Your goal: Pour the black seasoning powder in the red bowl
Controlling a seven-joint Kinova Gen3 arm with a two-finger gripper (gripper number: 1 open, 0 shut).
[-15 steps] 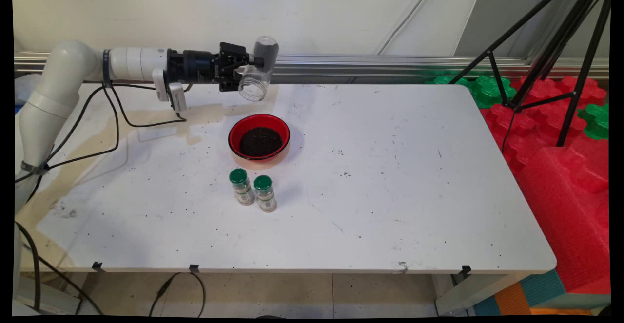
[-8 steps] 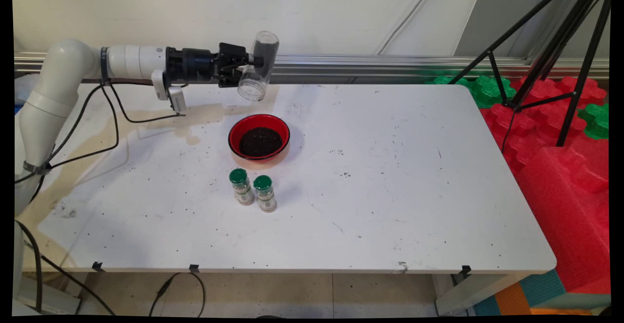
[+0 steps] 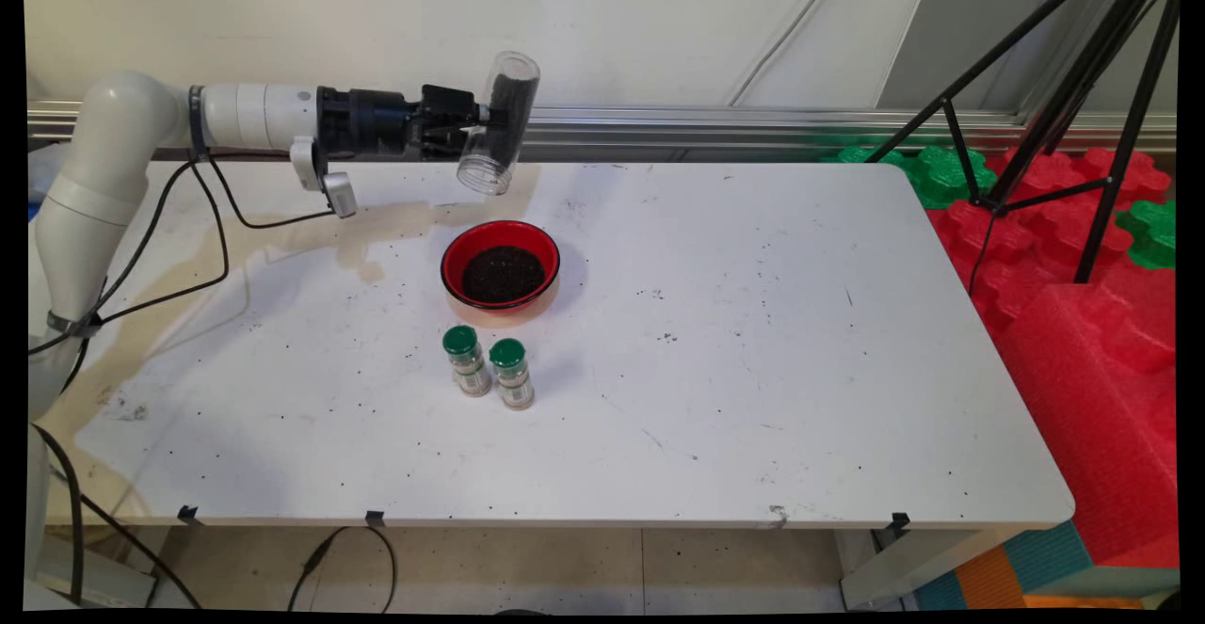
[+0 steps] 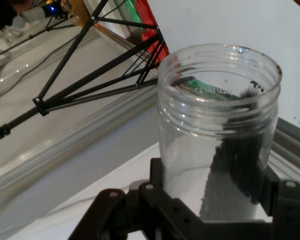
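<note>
Jar (image 3: 499, 122), clear, lidless, with dark grains inside: clamped in the gripper (image 3: 475, 122) and held in the air above and behind the bowl (image 3: 501, 265), tilted with its open mouth lower, toward the bowl's left rim. In the hand view the jar (image 4: 220, 135) is seen between the gripper (image 4: 215, 210) linkages, grains lying along one inner side. Bowl, red, filled with dark grains: set on the desk (image 3: 753, 370). Two small bottles (image 3: 490, 370) with green caps: upright, just beside each other, in front of the bowl. Black tripod (image 3: 1064, 88): far right of the bowl, beyond the desk's edge.
</note>
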